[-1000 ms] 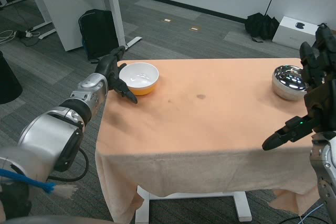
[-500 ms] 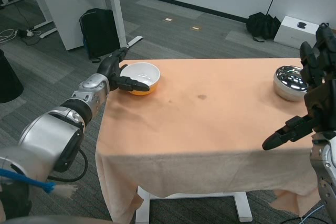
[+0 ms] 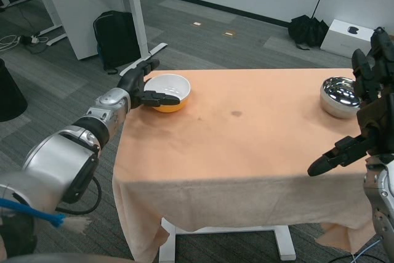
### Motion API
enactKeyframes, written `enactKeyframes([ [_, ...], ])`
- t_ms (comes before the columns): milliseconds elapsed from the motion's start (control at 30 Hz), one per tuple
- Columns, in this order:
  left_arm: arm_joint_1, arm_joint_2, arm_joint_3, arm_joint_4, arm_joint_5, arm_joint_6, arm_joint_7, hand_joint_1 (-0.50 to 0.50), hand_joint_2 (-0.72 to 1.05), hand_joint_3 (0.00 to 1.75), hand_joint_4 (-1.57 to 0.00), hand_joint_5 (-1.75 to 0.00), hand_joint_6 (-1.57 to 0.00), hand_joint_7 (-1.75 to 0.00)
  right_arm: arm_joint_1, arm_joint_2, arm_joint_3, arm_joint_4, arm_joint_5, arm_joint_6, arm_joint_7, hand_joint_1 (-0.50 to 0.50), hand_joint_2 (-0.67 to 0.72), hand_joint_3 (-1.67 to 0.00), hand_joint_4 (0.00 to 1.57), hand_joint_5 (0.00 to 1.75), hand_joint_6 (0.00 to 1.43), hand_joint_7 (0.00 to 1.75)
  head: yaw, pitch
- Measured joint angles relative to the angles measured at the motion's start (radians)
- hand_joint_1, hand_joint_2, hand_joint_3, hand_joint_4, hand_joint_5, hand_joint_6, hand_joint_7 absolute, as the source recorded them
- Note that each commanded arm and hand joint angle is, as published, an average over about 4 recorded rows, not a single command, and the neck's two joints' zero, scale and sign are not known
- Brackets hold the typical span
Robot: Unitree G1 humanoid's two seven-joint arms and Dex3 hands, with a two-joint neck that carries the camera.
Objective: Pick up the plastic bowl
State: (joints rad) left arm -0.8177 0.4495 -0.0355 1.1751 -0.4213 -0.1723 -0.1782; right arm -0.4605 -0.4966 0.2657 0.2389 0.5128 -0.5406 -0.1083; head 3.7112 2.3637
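Right black hand (image 3: 363,121) raised at near right edge of orange-clothed surface (image 3: 246,146), fingers spread, holding nothing. Shiny round metal bowl (image 3: 339,97) behind it. Far left corner: left black hand (image 3: 143,87) clasping rim of white-and-orange plastic bowl (image 3: 168,92) (inside looks empty).

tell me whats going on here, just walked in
A humanoid robot is going for the white-and-orange plastic bowl at the far left corner of the table covered with a peach-coloured cloth. Its left hand is around the bowl's near-left side, fingers lying across the rim, but the bowl sits on the cloth, not yet lifted. Its right hand hangs open over the right edge, near a shiny metal bowl it isn't touching.
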Motion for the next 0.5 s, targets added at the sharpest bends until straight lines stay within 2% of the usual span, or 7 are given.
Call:
enactKeyframes([
  [67,0.000,0.000,-0.003,0.000,0.001,0.000,-0.002,-0.50,0.69,0.09,-0.22,0.00,-1.05,-0.58,0.000,0.000,0.000,0.000,0.000,0.000,0.000,-0.50,0.53,0.00,0.00,0.00,0.00,0.00,0.000,0.000],
  [167,0.000,0.000,-0.006,0.000,0.001,0.000,-0.003,-0.50,0.80,0.11,-0.22,-0.03,-1.09,-0.72,0.000,0.000,0.000,0.000,0.000,0.000,0.000,-0.50,0.53,0.00,0.00,0.00,0.00,0.00,0.000,0.000],
  [300,0.000,0.000,-0.010,0.000,0.001,0.000,-0.004,-0.50,0.89,0.17,-0.26,-0.15,-1.17,-0.96,0.000,0.000,0.000,0.000,0.000,0.000,0.000,-0.46,0.53,0.00,0.00,0.00,0.00,0.00,-0.001,-0.006],
  [367,0.000,0.000,-0.011,0.000,0.001,0.000,-0.008,-0.50,0.94,0.17,-0.26,-0.21,-1.20,-1.05,0.000,0.000,0.000,0.000,0.000,0.000,0.000,-0.47,0.53,0.00,0.00,0.00,0.00,0.00,-0.001,-0.005],
  [500,0.000,0.000,-0.018,0.000,0.002,0.000,-0.013,-0.50,0.96,0.24,-0.29,-0.28,-1.22,-1.15,0.000,0.000,0.000,0.000,0.000,0.000,0.000,-0.48,0.53,0.00,0.00,0.00,0.00,0.00,-0.001,-0.005],
])
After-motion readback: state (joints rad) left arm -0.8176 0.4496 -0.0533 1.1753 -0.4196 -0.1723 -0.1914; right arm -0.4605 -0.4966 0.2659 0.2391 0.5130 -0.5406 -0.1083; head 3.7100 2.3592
